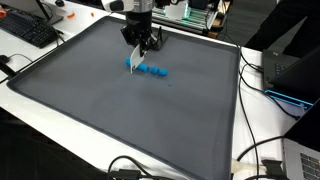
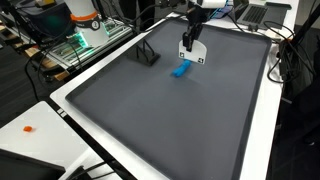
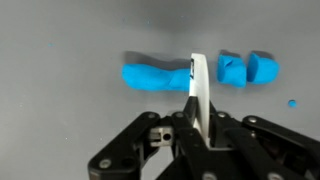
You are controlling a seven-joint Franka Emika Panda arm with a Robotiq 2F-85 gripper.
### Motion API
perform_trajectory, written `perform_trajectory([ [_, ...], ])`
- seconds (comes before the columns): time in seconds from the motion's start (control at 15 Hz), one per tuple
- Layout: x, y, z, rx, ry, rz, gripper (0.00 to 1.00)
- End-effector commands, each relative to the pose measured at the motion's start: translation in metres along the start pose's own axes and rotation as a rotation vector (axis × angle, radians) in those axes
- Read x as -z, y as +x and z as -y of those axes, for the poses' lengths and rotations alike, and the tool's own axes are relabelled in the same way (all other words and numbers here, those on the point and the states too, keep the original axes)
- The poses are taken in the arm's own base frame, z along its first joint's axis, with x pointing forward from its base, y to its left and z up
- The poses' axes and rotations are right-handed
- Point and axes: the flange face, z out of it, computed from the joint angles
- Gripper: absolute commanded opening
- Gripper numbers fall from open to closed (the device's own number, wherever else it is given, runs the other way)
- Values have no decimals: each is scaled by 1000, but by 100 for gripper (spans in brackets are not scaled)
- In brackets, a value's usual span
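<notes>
In an exterior view the jaws stand at upper middle of the frame, over a blue roll (image 1: 150, 70) on the grey desk (image 1: 90, 120). In an exterior view the roll (image 2: 181, 70) lies upper right of centre, under the jaws. In the wrist view the jaws pinch a white blade (image 3: 199, 85), its edge at the roll, left of two cut chunks (image 3: 248, 69). Slicing seems to be the step in hand; the next cut calls for a straight press down.

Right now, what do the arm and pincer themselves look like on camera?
The arm is white with rounded casings. The pincer is black and matte, built of jointed, angular linkage bars on either side with round pivot pins. The white blade in its middle is a tool, not part of it. No markings or cables can be made out on it.
</notes>
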Motion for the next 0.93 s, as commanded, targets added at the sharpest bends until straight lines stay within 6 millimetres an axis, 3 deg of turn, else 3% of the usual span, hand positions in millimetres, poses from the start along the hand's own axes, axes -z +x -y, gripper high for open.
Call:
perform_trajectory([
  [0.0, -12, 2, -2, 24, -21, 20, 2],
  [0.87, -40, -2, -5, 41, -29, 59, 2],
])
